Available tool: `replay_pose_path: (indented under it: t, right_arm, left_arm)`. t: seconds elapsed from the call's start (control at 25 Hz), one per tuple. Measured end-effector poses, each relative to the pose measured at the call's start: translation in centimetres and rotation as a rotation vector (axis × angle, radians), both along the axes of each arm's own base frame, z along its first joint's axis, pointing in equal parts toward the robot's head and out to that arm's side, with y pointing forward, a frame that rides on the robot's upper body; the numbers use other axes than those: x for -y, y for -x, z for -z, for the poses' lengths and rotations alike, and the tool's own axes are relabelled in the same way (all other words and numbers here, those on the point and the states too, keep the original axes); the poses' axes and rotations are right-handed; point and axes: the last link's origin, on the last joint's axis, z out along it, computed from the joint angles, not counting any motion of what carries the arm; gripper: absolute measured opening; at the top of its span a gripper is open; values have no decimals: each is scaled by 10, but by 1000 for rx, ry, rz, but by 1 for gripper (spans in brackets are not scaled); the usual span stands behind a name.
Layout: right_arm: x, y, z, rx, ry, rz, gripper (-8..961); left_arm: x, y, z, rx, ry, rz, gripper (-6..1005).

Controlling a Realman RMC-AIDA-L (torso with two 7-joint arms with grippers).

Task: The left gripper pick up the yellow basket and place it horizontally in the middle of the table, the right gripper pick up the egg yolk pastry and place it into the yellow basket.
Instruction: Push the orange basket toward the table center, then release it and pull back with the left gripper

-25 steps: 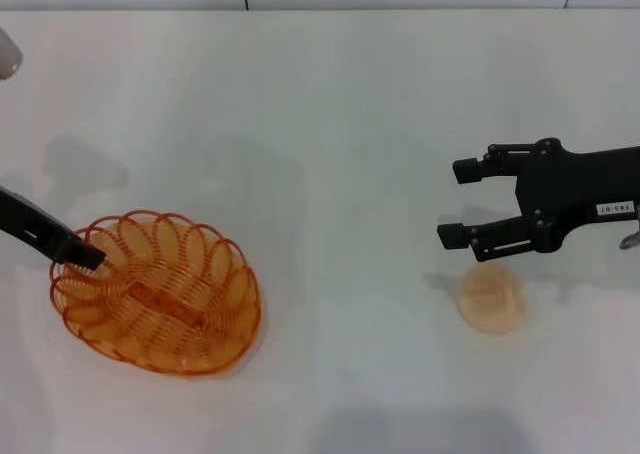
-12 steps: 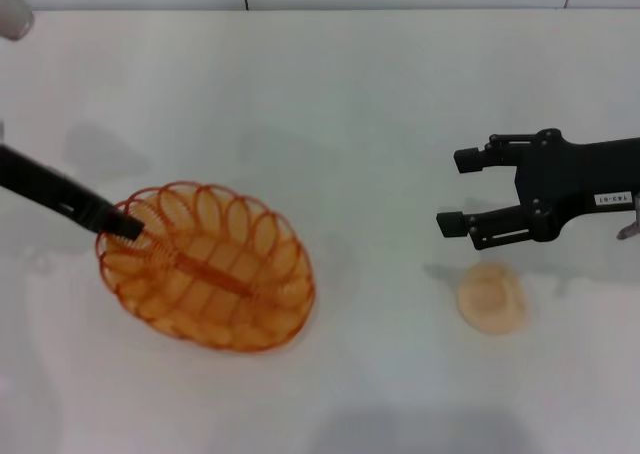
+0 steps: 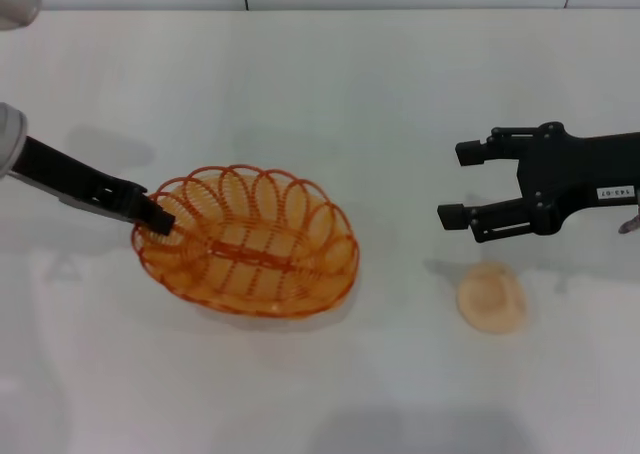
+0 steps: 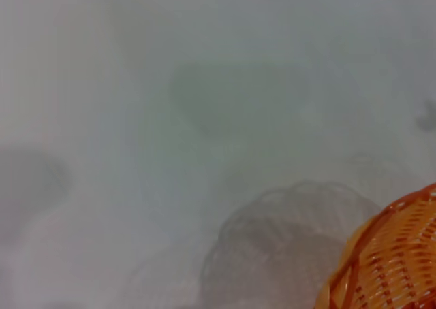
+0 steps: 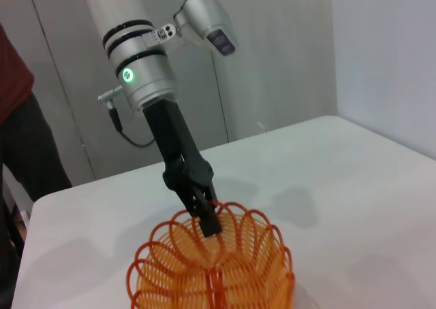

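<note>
The yellow basket (image 3: pixel 248 242) is pinched by its left rim in the left tool (image 3: pixel 155 217), so it can be set lengthwise at mid-counter (image 3: pixel 330 94). The right tool (image 3: pixel 460 184) is held spread just beyond the egg yolk pastry (image 3: pixel 491 298), ready to descend. Free room is seen between basket and pastry.

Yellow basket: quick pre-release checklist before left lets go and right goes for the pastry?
1. Left gripper clamped on the yellow basket rim: ok.
2. Basket lying horizontally: ok.
3. Basket at mid-table: not ok, left of centre.
4. Basket resting on the table or lifted: cannot tell.
5. Basket empty: ok.
6. Right gripper jaws open, beyond the egg yolk pastry, not over it: ok.
</note>
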Motion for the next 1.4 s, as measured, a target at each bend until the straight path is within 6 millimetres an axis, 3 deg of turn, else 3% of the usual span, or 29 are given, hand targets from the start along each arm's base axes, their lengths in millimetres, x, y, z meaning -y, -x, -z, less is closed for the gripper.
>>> replay_pose_path:
  t: [0.4, 1.4]
  right_arm:
    - [1, -1, -3, -11, -5, 0, 860]
    - [3, 2, -2, -13, 9, -25, 860]
  left_arm:
    - [1, -6, 18, 45, -36, -171, 87]
    - [-4, -5, 55, 94, -57, -180, 86]
